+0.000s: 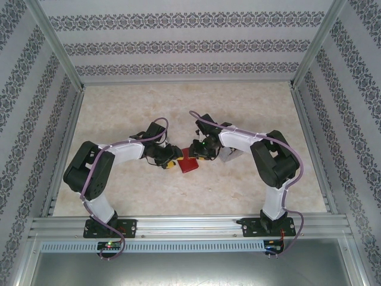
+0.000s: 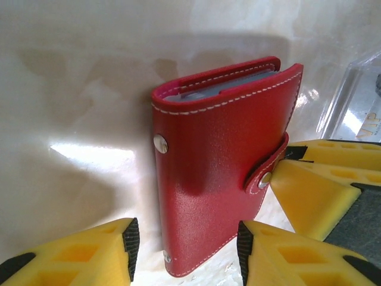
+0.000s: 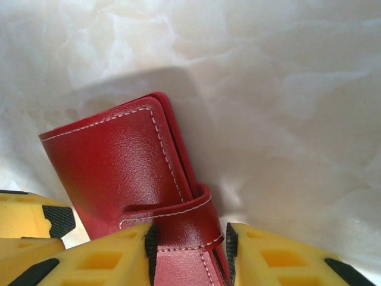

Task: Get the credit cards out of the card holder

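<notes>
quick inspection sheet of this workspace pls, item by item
surface: pale marbled table, glossy
job's things: red card holder closed, tab snapped; grey edges show between its covers; grey-silver card lying beside the right arm
clutter: nothing seen
grippers: left gripper open, straddling the holder's lower end with a gap on one side; right gripper part open around the holder's tab
cables: purple cables run along both arms, away from the holder
surroundings: patterned walls, aluminium frame
</notes>
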